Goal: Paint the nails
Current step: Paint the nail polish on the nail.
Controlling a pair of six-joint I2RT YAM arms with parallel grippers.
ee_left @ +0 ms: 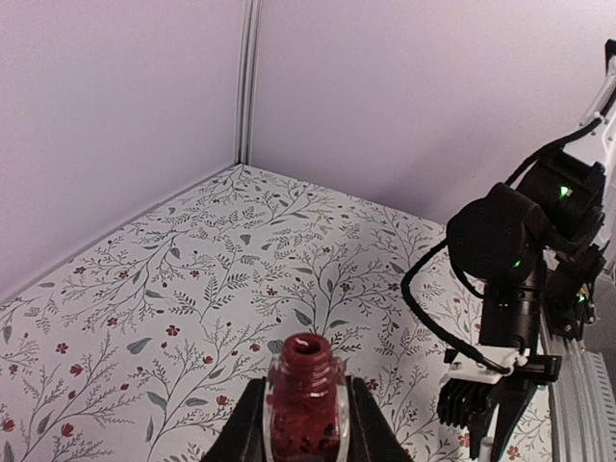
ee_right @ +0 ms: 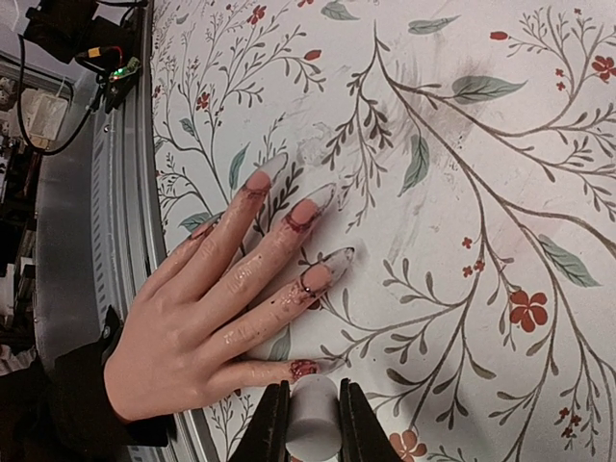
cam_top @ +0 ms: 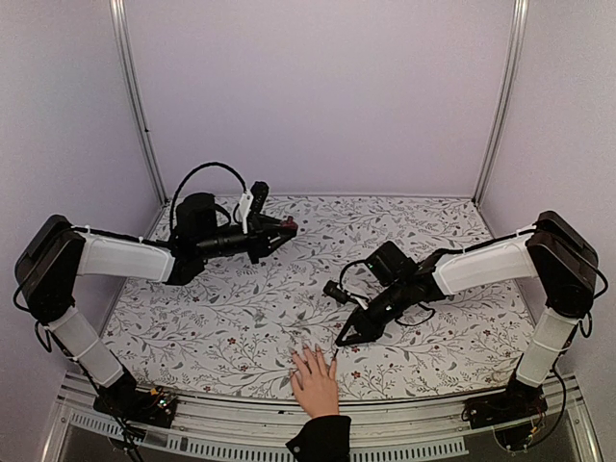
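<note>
Gently now: the nails (ee_right: 306,207) tip a hand (ee_right: 192,327) lying flat at the worktop's (ee_right: 462,241) near edge.
My right pincer (ee_right: 313,399) clamps the white cap (ee_right: 313,423), my left pincer (ee_left: 308,433) the bottle (ee_left: 306,380); the nails look long and smear-prone, so brush lightly, never grasp.

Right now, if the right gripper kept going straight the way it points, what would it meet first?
Probably the hand: the right gripper, shut on a white cap, points at the red-smeared tip of the nearest finger, just ahead. Depth is unclear, so it may pass above the finger.
</note>
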